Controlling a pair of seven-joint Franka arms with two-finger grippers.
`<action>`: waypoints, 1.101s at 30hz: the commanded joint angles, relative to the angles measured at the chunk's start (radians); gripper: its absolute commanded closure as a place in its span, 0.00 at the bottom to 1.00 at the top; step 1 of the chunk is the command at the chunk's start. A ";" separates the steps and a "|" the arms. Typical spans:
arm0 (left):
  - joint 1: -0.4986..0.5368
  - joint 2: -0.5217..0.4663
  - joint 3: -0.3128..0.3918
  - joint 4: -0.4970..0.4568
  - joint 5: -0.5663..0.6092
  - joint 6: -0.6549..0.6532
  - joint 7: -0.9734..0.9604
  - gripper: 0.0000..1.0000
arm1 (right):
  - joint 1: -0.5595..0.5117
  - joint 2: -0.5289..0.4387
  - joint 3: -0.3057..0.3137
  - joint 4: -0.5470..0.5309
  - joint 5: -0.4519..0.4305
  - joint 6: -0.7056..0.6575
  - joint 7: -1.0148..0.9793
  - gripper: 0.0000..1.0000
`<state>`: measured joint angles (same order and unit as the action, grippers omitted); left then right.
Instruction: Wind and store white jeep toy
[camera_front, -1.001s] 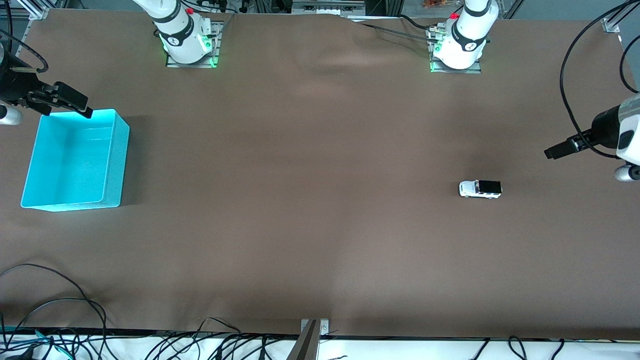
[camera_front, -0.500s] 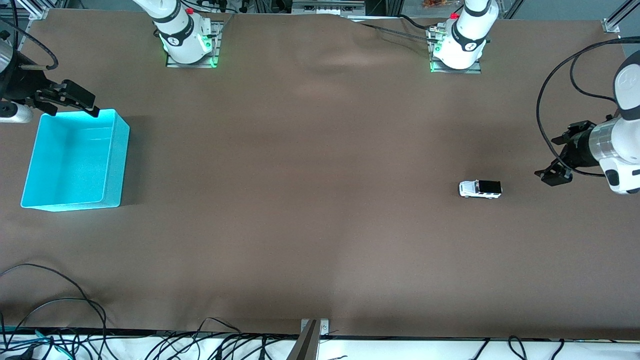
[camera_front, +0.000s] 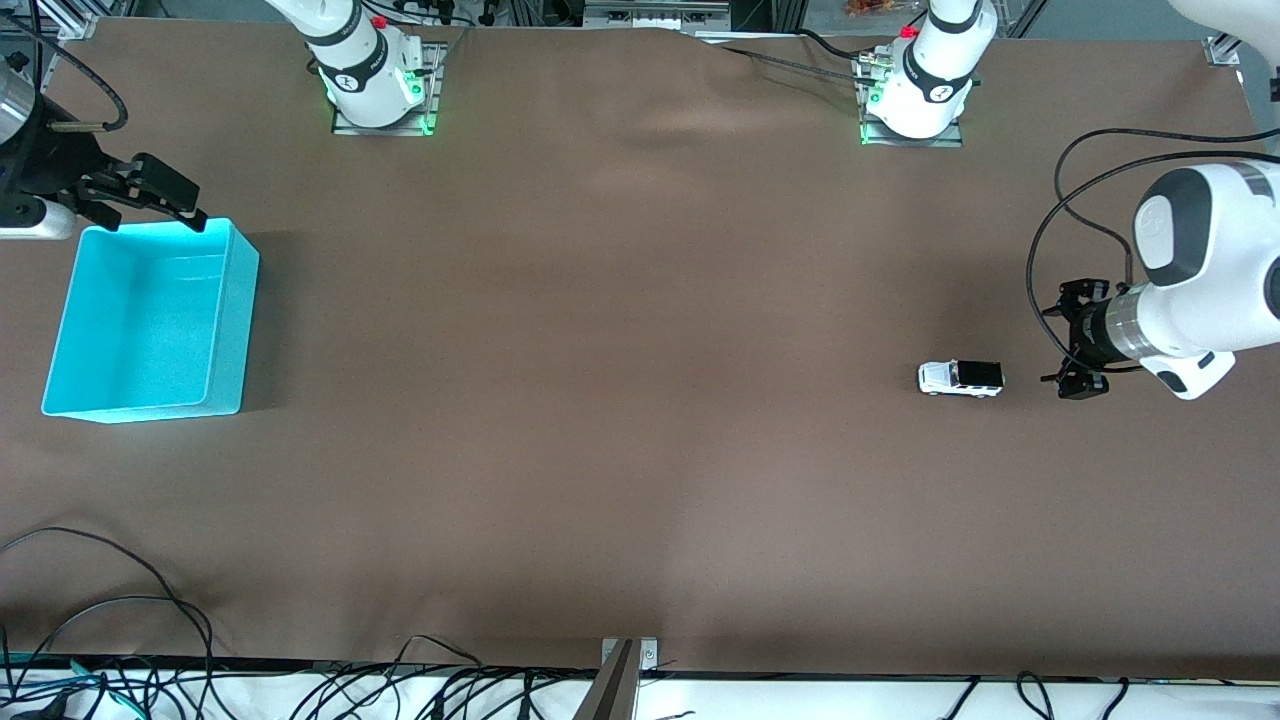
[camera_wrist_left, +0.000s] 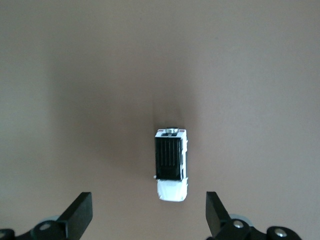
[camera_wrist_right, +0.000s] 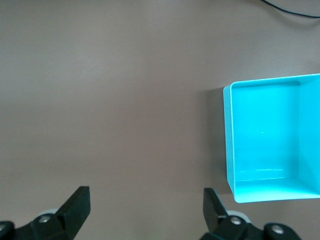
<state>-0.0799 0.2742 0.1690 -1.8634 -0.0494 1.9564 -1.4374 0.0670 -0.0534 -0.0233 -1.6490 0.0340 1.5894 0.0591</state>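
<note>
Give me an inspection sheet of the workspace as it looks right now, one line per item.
Surface: brown table cover, rumpled near the arms' bases.
Job's things: white jeep toy on its wheels toward the left arm's end of the table; turquoise bin toward the right arm's end, nothing inside it.
Clutter: nothing seen.
Grippers: left gripper open, beside the jeep and not touching it, holding nothing; right gripper open, by the bin's rim on the bases' side, holding nothing.
Cables: black cables loop onto the table edge nearest the front camera; a black cable arcs off the left arm.
Surroundings: metal frame posts at the corners.
</note>
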 joint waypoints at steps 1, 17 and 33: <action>0.003 -0.046 0.000 -0.154 -0.010 0.157 -0.112 0.00 | -0.004 -0.005 0.003 0.015 0.007 -0.017 -0.008 0.00; -0.012 0.025 -0.031 -0.290 -0.007 0.409 -0.113 0.00 | -0.004 -0.003 0.002 0.018 0.009 -0.023 -0.005 0.00; -0.012 0.126 -0.052 -0.278 0.002 0.533 -0.104 0.00 | -0.004 -0.003 0.002 0.020 0.011 -0.037 -0.005 0.00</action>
<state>-0.0891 0.3788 0.1336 -2.1547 -0.0495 2.4616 -1.5438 0.0670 -0.0534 -0.0231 -1.6465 0.0340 1.5845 0.0591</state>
